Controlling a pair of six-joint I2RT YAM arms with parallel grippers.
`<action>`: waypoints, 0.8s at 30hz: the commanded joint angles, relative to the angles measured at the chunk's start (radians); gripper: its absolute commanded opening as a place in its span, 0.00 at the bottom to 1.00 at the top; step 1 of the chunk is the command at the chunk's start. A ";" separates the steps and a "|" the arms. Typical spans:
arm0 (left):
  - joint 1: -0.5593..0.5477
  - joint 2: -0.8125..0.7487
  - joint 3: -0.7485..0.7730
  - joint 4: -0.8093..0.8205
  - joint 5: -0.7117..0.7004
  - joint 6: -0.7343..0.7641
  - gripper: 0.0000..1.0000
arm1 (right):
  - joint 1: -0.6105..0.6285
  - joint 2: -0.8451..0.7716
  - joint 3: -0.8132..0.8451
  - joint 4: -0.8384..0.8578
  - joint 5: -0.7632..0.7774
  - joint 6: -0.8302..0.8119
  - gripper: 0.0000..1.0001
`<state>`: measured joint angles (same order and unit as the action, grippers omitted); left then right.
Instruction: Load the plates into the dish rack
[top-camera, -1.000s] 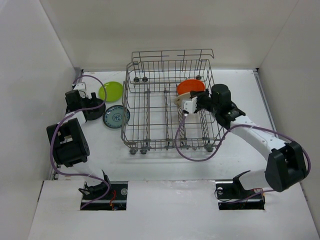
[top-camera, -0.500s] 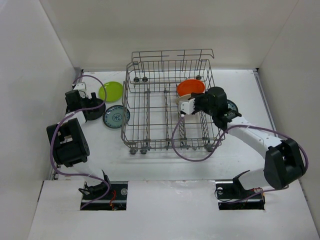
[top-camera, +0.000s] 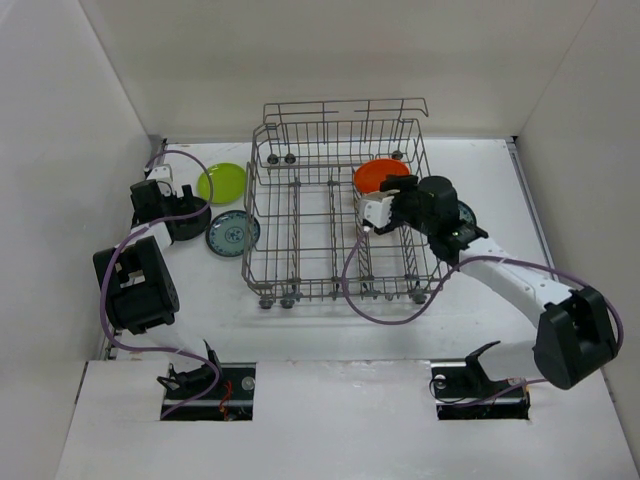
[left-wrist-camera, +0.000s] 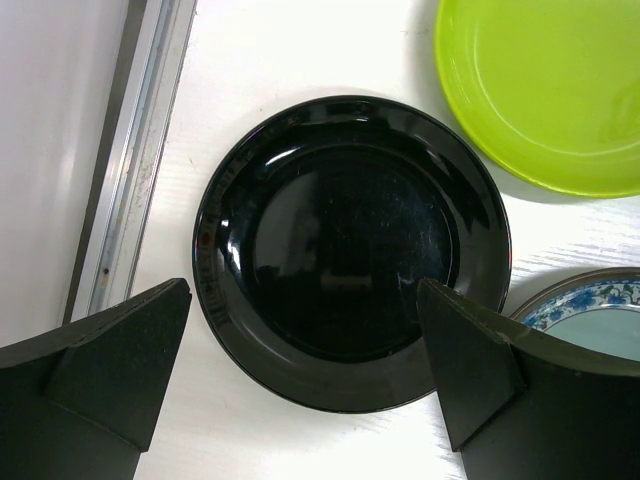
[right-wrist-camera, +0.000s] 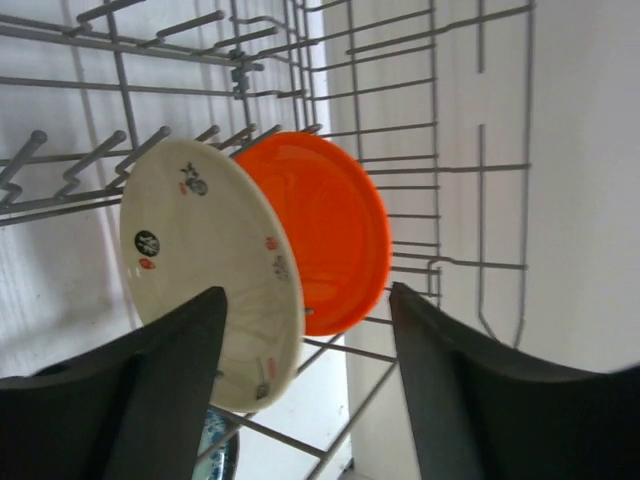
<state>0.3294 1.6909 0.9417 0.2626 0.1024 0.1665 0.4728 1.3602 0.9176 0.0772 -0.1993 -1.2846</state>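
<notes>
2 plates (right-wrist-camera: 335, 235) upright in rack (top-camera: 300, 230), far R

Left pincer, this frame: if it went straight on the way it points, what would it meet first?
The glossy black round plate, lying flat on the white table right ahead of the open left pincer. The gap to it is hard to judge.

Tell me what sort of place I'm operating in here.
Probably a lab test booth, not a kitchen: bare white walls box in a white table, and the dish rack stands loose on it.
</notes>
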 joint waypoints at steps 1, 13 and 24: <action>0.007 -0.042 0.008 0.032 0.011 -0.012 1.00 | 0.011 -0.088 0.053 0.033 -0.022 0.071 0.76; 0.004 -0.039 0.011 0.035 0.002 -0.012 1.00 | -0.366 -0.006 0.455 -0.219 0.209 0.948 0.72; 0.001 -0.033 0.023 0.027 -0.001 -0.009 1.00 | -0.768 0.212 0.425 -0.568 0.009 1.335 0.56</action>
<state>0.3290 1.6909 0.9421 0.2638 0.1009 0.1669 -0.2573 1.5497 1.3506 -0.3626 -0.1028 -0.0803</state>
